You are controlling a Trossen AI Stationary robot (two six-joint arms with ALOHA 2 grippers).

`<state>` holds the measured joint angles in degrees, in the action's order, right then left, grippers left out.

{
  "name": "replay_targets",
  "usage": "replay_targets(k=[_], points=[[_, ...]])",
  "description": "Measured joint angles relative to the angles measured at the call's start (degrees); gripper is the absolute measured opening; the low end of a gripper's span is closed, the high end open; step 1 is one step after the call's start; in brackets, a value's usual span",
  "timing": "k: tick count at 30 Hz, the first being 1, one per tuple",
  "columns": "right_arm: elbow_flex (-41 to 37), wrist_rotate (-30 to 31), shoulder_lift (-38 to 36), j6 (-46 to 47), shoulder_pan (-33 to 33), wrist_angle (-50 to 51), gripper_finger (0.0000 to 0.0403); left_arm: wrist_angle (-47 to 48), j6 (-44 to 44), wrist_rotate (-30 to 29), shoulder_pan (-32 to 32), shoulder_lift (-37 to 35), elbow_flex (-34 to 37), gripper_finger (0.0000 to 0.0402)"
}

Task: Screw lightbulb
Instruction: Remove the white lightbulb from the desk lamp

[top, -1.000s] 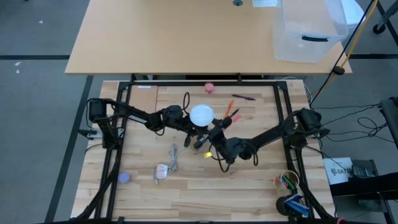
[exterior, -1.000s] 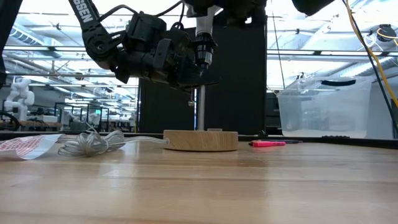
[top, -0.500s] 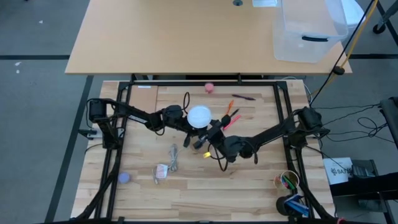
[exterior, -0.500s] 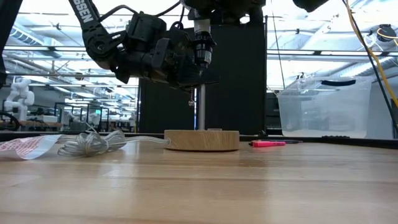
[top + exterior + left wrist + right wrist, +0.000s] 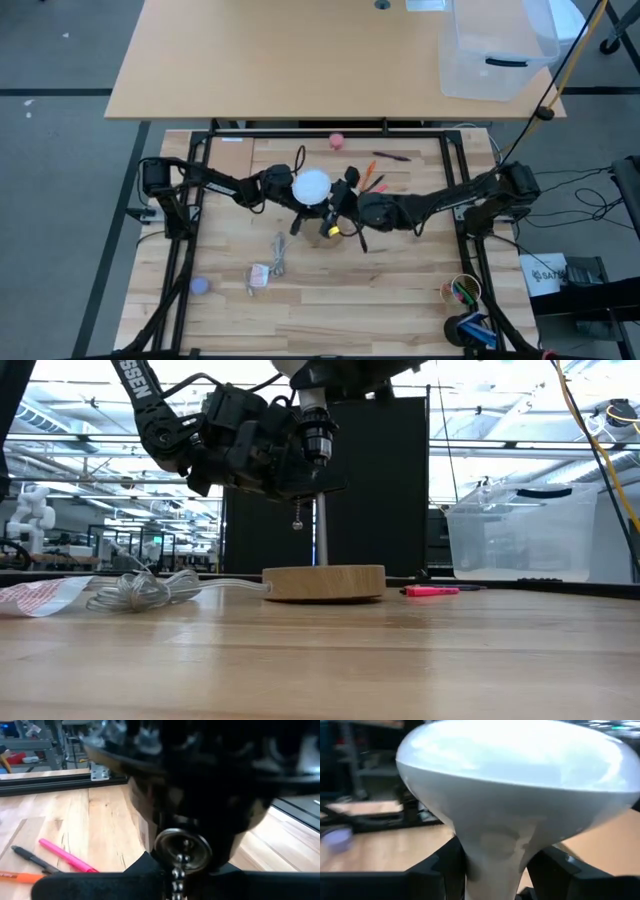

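Lightbulb [image 5: 311,186] gripped in right claw [image 5: 335,205]; no readable label on it.

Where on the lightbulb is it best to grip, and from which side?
Probably at the narrow neck of the lightbulb, just under the wide globe, coming in from the side. The right gripper already closes its fingers there; the smooth round globe would likely slip.

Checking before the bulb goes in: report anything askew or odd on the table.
Nothing damaged. The right tool holds the lightbulb at the socket, left tool alongside. Only a loose cable lies tangled beside the wooden base.
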<state>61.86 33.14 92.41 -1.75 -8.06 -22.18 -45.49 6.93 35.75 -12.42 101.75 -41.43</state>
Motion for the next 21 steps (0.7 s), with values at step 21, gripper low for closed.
replay_targets(k=[21], points=[[-0.15,-30.05,-2.57,-2.48,6.91,10.73,0.0222,2.49,2.36,8.09,0.19,0.0,-0.02,0.0028]])
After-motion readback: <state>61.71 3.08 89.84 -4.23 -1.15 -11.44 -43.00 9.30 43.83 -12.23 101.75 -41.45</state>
